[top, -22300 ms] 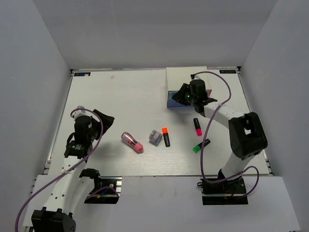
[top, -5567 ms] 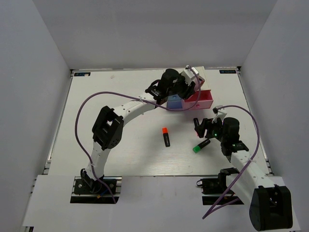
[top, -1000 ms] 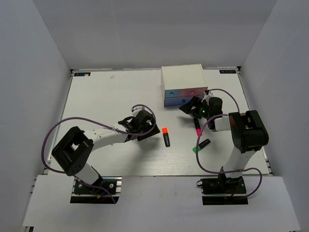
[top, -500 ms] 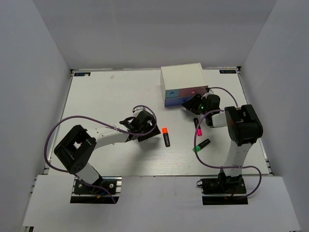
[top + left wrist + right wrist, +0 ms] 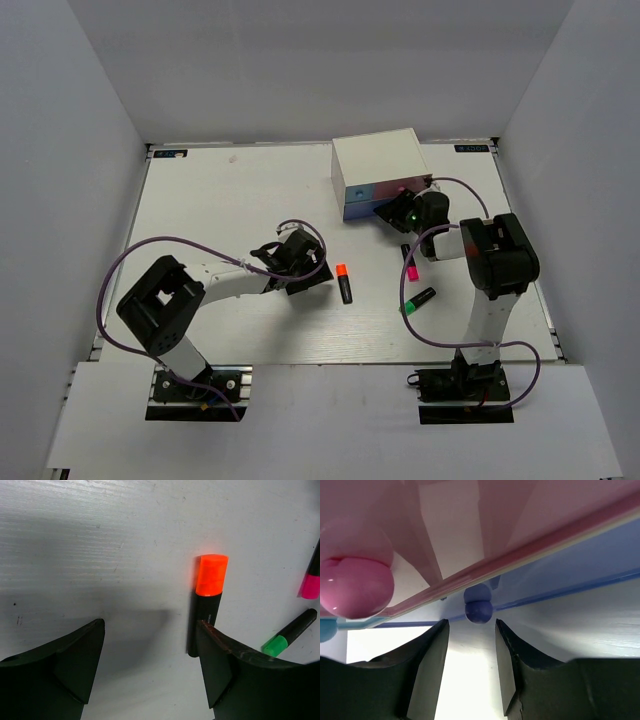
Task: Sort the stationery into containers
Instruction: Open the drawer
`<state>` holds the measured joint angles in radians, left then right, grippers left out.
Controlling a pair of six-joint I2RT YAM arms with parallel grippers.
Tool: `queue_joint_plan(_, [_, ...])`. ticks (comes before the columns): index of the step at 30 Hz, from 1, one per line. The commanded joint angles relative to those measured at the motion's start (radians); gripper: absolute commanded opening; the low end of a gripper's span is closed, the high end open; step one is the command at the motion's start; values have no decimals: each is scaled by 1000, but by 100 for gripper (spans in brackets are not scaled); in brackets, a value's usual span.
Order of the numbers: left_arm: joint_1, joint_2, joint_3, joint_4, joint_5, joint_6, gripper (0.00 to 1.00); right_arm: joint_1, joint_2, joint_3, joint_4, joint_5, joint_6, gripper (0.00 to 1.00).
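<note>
The orange-capped highlighter (image 5: 344,284) lies mid-table. My left gripper (image 5: 306,272) is open just left of it. In the left wrist view the highlighter (image 5: 207,605) lies ahead of the right fingertip (image 5: 220,665), not between the jaws of the left gripper (image 5: 150,647). The pink-capped highlighter (image 5: 409,263) and green-capped highlighter (image 5: 417,300) lie right of it. The white drawer box (image 5: 376,165) stands at the back. My right gripper (image 5: 393,216) is open at its front. In the right wrist view that gripper (image 5: 470,645) is just short of a blue knob (image 5: 479,609). The pink cylinder and grey-blue piece are out of view.
A pink knob (image 5: 354,587) and a teal knob (image 5: 325,630) show left of the blue one. The box sits slightly askew near the table's back edge. Grey walls enclose the table on three sides. Purple cables loop from both arms.
My right gripper has pushed in toward the box front; the protruding lower drawer has gone in and the box has turned a little. My left gripper has crept right toward the orange highlighter.
</note>
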<state>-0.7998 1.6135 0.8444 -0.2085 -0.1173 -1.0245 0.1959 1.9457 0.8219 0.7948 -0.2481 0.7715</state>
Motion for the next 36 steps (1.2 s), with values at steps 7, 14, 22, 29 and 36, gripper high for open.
queue_joint_plan(7, [4,-4,24,12,10,14,84,48,-76,-12,-2,168,46,48])
queue_joint_plan(14, [4,-4,24,12,10,14,84,43,-62,-10,9,190,34,45])
queue_joint_plan(22, [4,-4,24,12,10,14,84,43,-34,2,21,202,5,45])
queue_joint_plan(29, [4,-4,24,3,10,14,84,42,-7,14,35,196,-26,45])
queue_joint_plan(36, [4,-4,33,3,10,14,84,45,27,48,60,178,-55,45])
